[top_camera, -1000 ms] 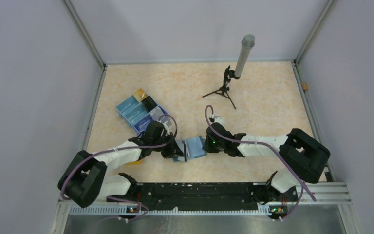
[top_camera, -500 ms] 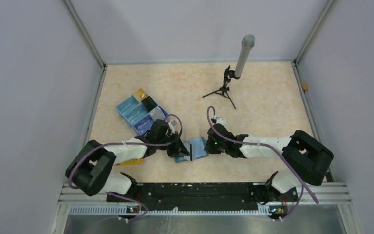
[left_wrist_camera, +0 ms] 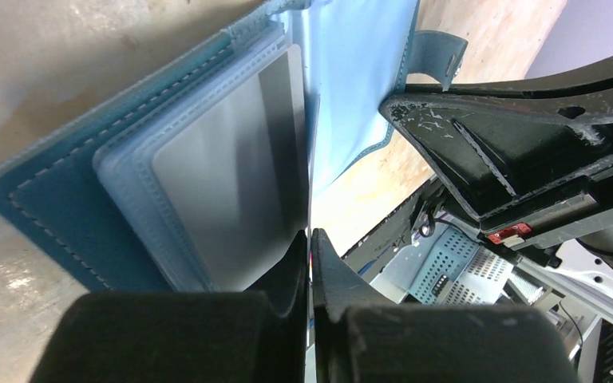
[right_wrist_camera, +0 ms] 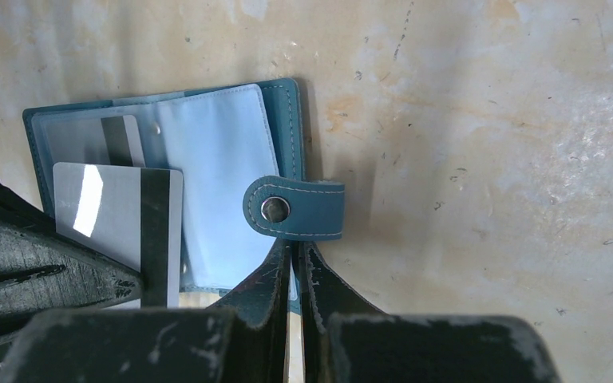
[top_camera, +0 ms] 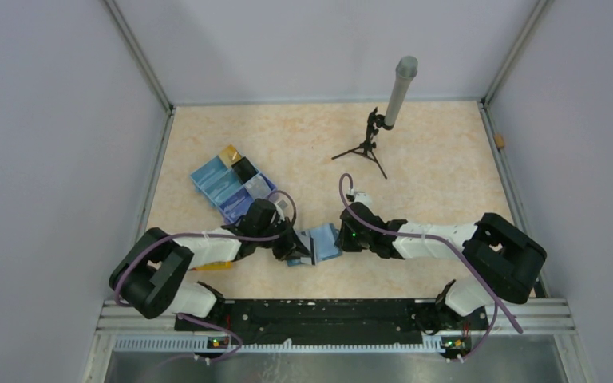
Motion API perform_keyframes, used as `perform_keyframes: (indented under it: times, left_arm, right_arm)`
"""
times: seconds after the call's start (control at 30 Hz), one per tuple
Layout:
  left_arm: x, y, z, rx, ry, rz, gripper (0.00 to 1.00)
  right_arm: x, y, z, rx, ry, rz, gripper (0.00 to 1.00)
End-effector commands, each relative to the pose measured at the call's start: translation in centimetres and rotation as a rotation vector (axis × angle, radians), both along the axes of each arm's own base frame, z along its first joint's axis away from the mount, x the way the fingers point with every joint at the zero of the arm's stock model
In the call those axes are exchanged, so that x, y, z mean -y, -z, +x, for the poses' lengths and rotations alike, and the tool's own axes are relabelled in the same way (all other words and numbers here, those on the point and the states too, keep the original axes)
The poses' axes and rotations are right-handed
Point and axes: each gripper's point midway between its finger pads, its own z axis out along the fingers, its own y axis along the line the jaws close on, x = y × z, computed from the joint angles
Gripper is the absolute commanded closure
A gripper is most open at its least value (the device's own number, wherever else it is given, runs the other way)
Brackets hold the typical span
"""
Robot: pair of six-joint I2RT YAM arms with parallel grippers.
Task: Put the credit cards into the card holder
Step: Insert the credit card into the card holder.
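The teal card holder [top_camera: 323,242] lies open on the table between my two grippers, its pale blue sleeves [right_wrist_camera: 215,159] facing up and its clasp strap [right_wrist_camera: 295,209] pointing right. My right gripper [right_wrist_camera: 295,249] [top_camera: 338,237] is shut on the holder's right flap edge, just below the strap. My left gripper [left_wrist_camera: 310,233] [top_camera: 297,249] is shut on a silvery credit card with a black stripe [right_wrist_camera: 120,215]. This card is held tilted over the holder's left half. Another striped card [right_wrist_camera: 96,140] sits inside the left sleeve. The holder's teal cover [left_wrist_camera: 40,199] shows in the left wrist view.
A blue partitioned tray [top_camera: 231,185] behind the left arm holds a gold card [top_camera: 229,153] and a black card [top_camera: 245,167]. A small tripod with a grey tube [top_camera: 377,136] stands at the back. Something yellow [top_camera: 217,266] pokes out under the left arm.
My left arm has swung right, bringing the silvery card further across the holder's left half. The right arm and the holder have barely moved.
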Motion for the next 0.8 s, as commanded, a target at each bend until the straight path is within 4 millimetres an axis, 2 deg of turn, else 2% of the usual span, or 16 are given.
perform_keyframes:
  times: [0.0,0.3,0.57,0.77]
  left_arm:
    - [0.2,-0.2,0.4,0.016,-0.023,-0.016,1.0]
    - [0.8,0.2,0.6,0.006,-0.014,-0.039,1.0]
    - [0.4,1.2,0.6,-0.003,-0.033,-0.018,1.0]
    - [0.3,1.4,1.6,0.023,-0.093,-0.023,1.0]
  right_arm:
    - [3.4,2.7,-1.3,-0.057,0.014,-0.149,1.0]
    - [3.3,2.6,-1.3,-0.06,0.012,-0.151,1.0]
    - [3.2,2.5,-1.3,-0.057,0.011,-0.145,1.0]
    - [3.1,2.5,-1.3,-0.057,0.008,-0.142,1.0]
